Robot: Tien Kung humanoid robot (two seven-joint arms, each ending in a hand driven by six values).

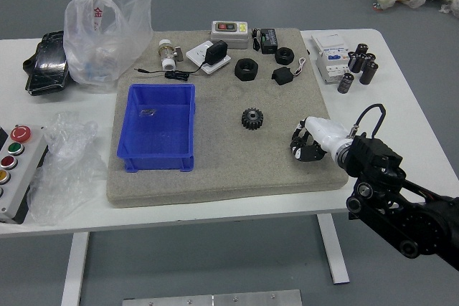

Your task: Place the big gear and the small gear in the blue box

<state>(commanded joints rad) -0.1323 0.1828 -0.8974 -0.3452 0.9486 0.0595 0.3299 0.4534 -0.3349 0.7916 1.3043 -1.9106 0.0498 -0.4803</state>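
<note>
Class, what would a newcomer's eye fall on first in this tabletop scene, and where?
Probably the bright blue box, sitting on the left part of the gray mat. Next comes the black right arm, reaching in from the right, its hand at the mat's right side. The red button on the control panel at the left edge also stands out.

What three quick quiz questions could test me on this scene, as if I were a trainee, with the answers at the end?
1. Which hand reaches in over the gray mat?
A. The robot's left hand
B. The robot's right hand
C. A person's hand
2. True or false: the control box has a red button.
3. Fill in the color: the black gear lies between the robot's right hand and the ____ box.
Key: 1 B; 2 true; 3 blue.
</note>
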